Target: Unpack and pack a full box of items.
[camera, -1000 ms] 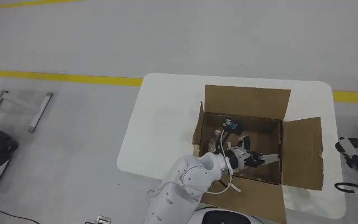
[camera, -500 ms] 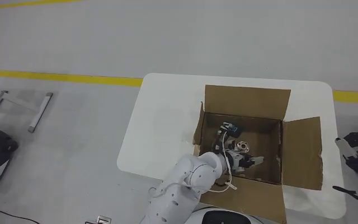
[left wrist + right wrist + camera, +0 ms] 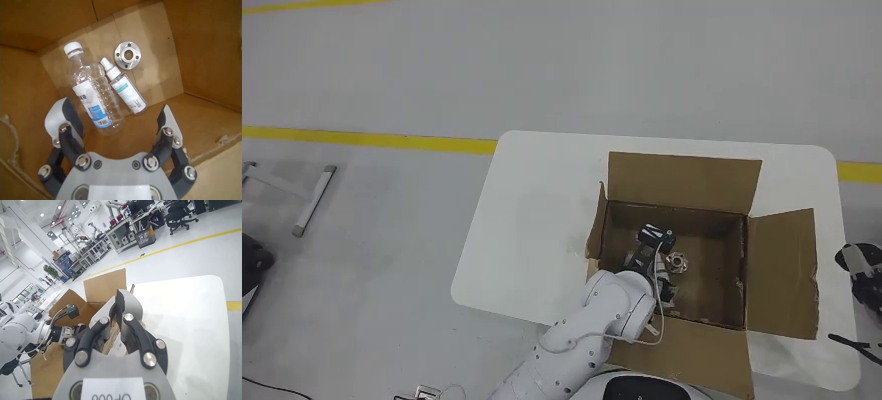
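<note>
The open box [image 3: 682, 180] sits by the near right corner of the table [image 3: 542, 220]; inside it, the left gripper [image 3: 115, 109] hangs spread and empty over a clear bottle [image 3: 90, 91], spray bottle [image 3: 124, 91] and flange [image 3: 127, 55]; the right gripper [image 3: 121, 302], clenched empty, hovers beside the box.

white table [image 3: 532, 220] | yellow floor line [image 3: 362, 137] beyond it | office chairs [image 3: 178, 216] far off | potted plant [image 3: 50, 271]

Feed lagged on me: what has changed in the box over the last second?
The left gripper drew back across the box toward its left side, open, holding nothing. The box and the metal flange stayed put.
</note>
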